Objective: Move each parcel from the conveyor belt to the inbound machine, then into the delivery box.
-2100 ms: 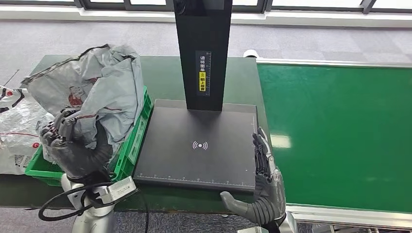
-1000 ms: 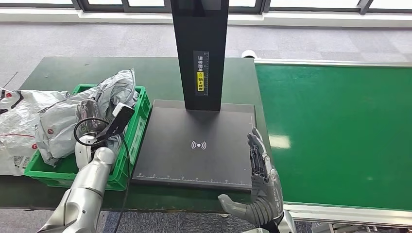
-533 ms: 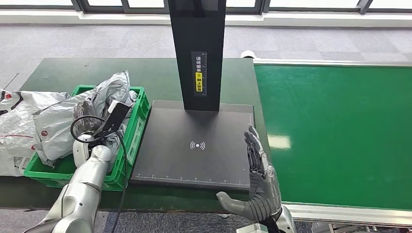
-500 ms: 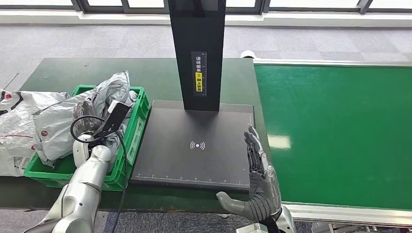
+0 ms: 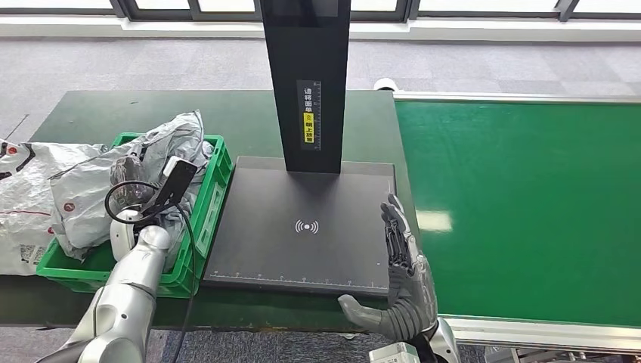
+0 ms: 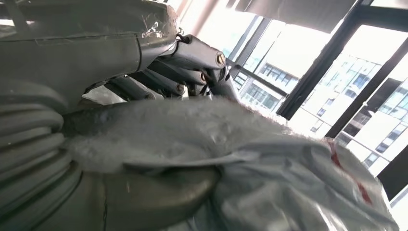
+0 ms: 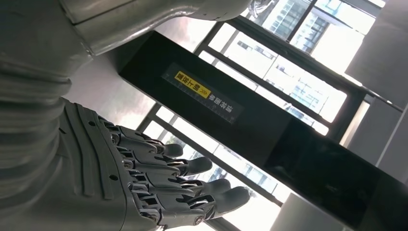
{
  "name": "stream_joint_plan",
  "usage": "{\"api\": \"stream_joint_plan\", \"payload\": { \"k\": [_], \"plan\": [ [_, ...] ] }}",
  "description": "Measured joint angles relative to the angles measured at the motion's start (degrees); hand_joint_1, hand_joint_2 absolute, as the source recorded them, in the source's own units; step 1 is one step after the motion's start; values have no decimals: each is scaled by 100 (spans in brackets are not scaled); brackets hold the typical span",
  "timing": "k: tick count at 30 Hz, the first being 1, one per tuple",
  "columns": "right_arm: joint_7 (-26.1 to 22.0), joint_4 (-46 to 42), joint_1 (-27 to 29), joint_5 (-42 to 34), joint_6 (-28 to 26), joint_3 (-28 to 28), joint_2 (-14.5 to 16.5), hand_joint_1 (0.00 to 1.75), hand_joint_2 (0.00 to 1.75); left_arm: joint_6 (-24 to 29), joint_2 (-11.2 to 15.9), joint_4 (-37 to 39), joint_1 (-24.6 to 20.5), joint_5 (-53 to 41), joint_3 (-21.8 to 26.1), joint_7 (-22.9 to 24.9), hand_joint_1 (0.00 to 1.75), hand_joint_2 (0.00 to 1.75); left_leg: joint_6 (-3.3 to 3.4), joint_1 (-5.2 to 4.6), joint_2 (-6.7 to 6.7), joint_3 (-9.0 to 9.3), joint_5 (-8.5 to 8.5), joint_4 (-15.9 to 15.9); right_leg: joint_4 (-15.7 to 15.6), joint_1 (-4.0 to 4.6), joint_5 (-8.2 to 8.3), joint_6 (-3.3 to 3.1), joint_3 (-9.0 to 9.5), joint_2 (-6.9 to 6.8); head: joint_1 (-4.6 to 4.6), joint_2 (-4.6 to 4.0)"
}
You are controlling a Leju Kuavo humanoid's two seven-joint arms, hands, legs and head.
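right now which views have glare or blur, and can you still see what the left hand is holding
Head view: sharp and evenly lit, with one bright glare patch on the conveyor belt. Left wrist view: windows blown out white, and the grey parcel is soft and out of focus, yet the left hand plainly grips it. Right wrist view: strongly backlit, leaving the open right hand dim but readable.

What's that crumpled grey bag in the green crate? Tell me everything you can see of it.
The grey parcel is a soft, crinkled plastic mailer with small red marks. It lies slumped in the green crate, bulging above the rim and over the far-left edge. The left robot hand grips it from above; the wrist view shows a fold pinched between thumb and fingers. Another pale parcel lies beside the crate.
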Motion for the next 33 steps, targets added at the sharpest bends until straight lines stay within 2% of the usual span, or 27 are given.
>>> {"api": "stream_joint_plan", "payload": {
  "k": [5,9,15,19,24,28,32,33],
  "plan": [
    [0,82,-76,-18,-134,0,-14,0,175,0,-139,-143,1,452,250,-623,0,0,-1,-1,-1,1,0,0,0,-1,0,0,0,-1,0,0],
    [3,107,-136,0,-203,0,-14,0,175,-209,-254,-263,44,1309,193,-777,0,0,-1,-2,-4,1,-1,0,-1,-1,-1,0,0,-3,0,0],
    [41,108,-159,48,-253,0,-14,0,175,-939,-367,-641,283,2665,-337,-882,0,0,1,-5,-10,-2,-1,0,-3,-5,-1,1,4,-9,1,0],
    [29,111,-142,74,-171,0,-14,0,175,-1370,-405,-1084,598,3394,-693,-1022,0,0,2,-8,-9,1,-3,0,-4,-8,-1,2,5,-7,0,0],
    [15,96,60,242,-89,0,-13,0,175,-1756,-486,-1878,1163,3755,-1127,-1164,0,0,4,-9,-14,10,-13,0,-6,-9,-19,8,17,-12,1,0],
    [44,-16,209,282,-106,0,-14,0,175,-1926,-545,-2298,1390,3846,-1382,-1198,0,0,6,-8,-23,15,-20,0,-7,-8,-30,8,29,-25,1,0],
    [49,-30,167,203,-196,0,-14,0,0,-2366,-559,-2460,1509,4443,-1528,-1440,0,0,6,-7,-22,15,-18,0,-7,-7,-27,7,28,-23,1,0],
    [44,-29,157,200,-225,0,-14,0,0,-2462,-560,-2479,1528,4564,-1541,-1496,0,0,6,-7,-22,15,-17,0,-6,-7,-26,7,27,-22,1,0]
  ]
}}
